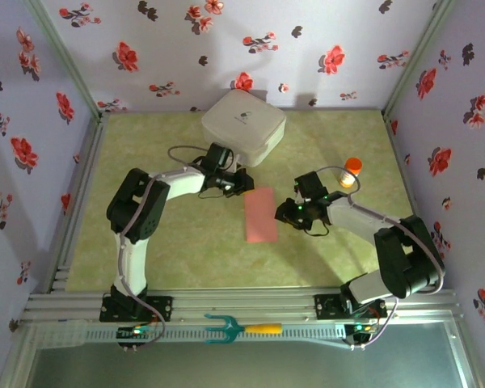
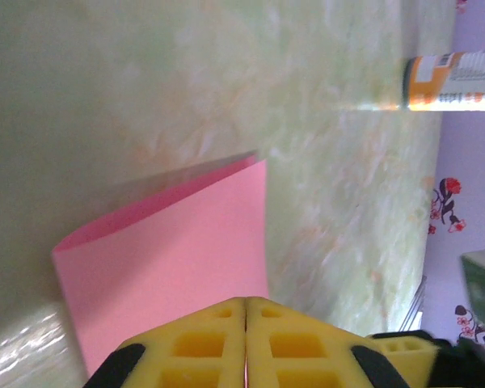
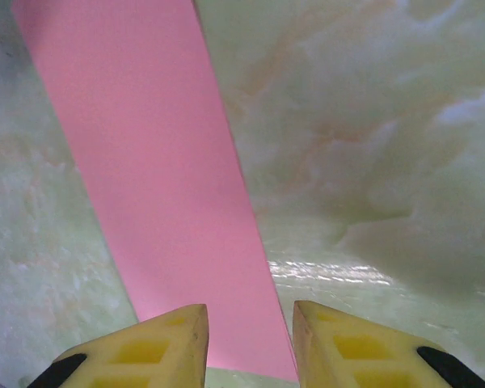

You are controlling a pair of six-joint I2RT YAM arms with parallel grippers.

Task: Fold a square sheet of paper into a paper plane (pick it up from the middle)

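Checking views: your left wrist camera shows the square sheet of paper (image 2: 178,259) folded double, layers gaping at one edge. From the top camera it reads as a flat strip mid-desk (image 1: 186,250), long axis near-to-far. Left tool (image 1: 241,182) is closed at its far end, and right tool (image 3: 250,311) is narrowly open at its right edge.

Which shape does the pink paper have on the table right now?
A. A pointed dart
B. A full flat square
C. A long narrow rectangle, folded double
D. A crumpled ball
C: from above, the pink paper lies on the table as a long narrow rectangle, and the left wrist view shows two layers meeting at its fold.
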